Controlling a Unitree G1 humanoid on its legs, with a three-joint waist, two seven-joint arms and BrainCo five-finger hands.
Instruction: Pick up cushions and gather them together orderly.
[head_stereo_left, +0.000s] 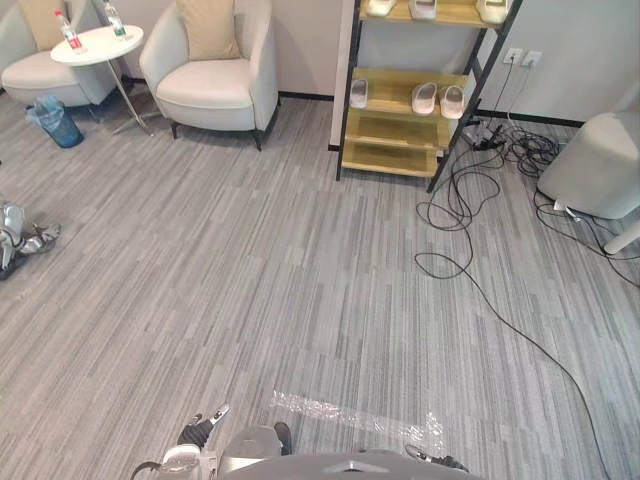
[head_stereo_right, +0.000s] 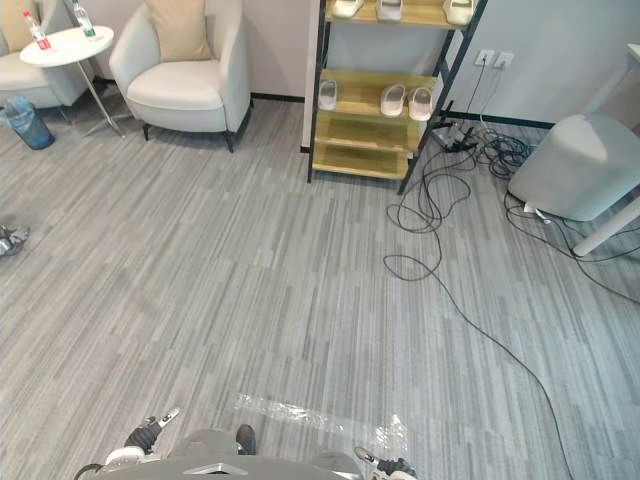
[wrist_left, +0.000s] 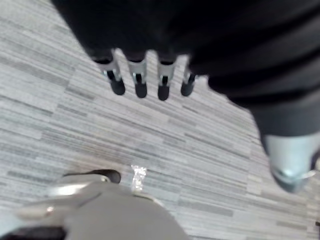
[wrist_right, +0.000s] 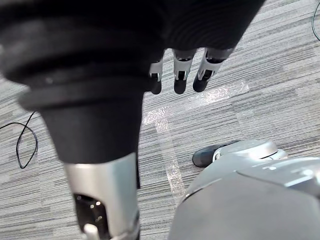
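Two tan cushions apart — one (head_stereo_left: 208, 27) upright on the near armchair (head_stereo_left: 215, 85), another (head_stereo_left: 40, 20) on the far chair; left hand (wrist_left: 142, 82) and right hand (wrist_right: 180, 75) relaxed, empty, over carpet — gathering unsettled.

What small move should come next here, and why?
Probably a step forward toward the white armchair. One tan square cushion leans in it, another tan cushion in the second armchair past the round white table, so they lie apart and far off. The left hand and right hand hang open, holding nothing.
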